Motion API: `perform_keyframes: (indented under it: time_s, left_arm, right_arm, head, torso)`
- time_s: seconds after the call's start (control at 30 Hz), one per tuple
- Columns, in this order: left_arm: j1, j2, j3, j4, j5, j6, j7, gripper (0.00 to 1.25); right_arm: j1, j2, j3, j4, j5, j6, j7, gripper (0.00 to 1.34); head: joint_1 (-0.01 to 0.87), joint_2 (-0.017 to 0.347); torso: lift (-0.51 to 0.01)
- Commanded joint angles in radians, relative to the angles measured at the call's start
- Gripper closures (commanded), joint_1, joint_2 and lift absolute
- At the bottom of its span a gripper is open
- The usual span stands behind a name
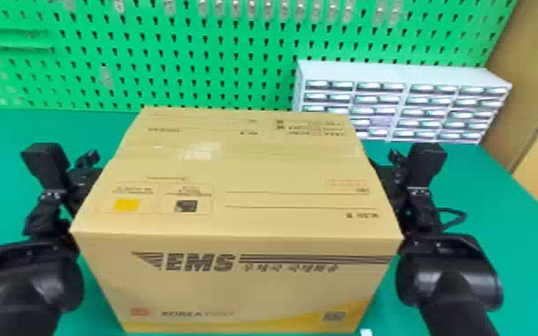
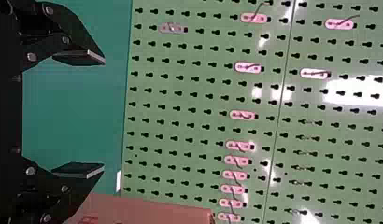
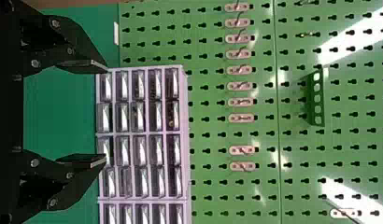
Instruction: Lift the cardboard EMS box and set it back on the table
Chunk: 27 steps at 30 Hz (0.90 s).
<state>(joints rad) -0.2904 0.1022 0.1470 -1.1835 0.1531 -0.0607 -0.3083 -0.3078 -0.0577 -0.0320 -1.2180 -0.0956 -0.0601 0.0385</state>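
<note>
At 9 and 3 o'clock of EMS box [image 1: 237, 214]: left gripper [image 2: 104, 114], right gripper [image 3: 106, 114], both wide. Press evenly, keep level.

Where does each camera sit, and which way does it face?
Head view: on the head, looking forward and down at the EMS box; left arm and right arm show.
Left wrist view: on that wrist, facing the pegboard; open left hand shows.
Right wrist view: on that wrist, facing the drawer cabinet and pegboard; open right hand shows.
Head and right wrist views share the drawer cabinet.
</note>
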Motion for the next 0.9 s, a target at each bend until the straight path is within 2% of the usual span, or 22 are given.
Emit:
perform_keyframes:
  time_s: [0.0, 0.57, 0.7, 0.87]
  left_arm:
    - [0.004, 0.002, 0.033, -0.001, -0.009, 0.001, -0.002, 0.44]
    - [-0.010, 0.004, 0.129, -0.005, -0.055, -0.004, -0.066, 0.44]
    - [-0.010, 0.004, 0.138, -0.011, -0.064, -0.004, -0.068, 0.44]
    - [-0.007, 0.004, 0.148, -0.019, -0.064, -0.004, -0.068, 0.44]
  right_arm:
    - [0.006, -0.010, -0.011, -0.002, -0.004, -0.001, 0.001, 0.57]
    - [0.052, -0.054, -0.109, -0.075, -0.001, 0.000, 0.001, 0.57]
    - [0.072, -0.054, -0.135, -0.110, 0.030, 0.023, 0.001, 0.57]
    - [0.079, -0.034, -0.163, -0.140, 0.053, 0.042, 0.001, 0.55]
  head:
    - [0.678, -0.017]
    - [0.678, -0.017]
    - [0.678, -0.017]
    - [0.678, -0.017]
  torso:
    - [-0.098]
    - [-0.098]
    - [-0.098]
    - [-0.098]
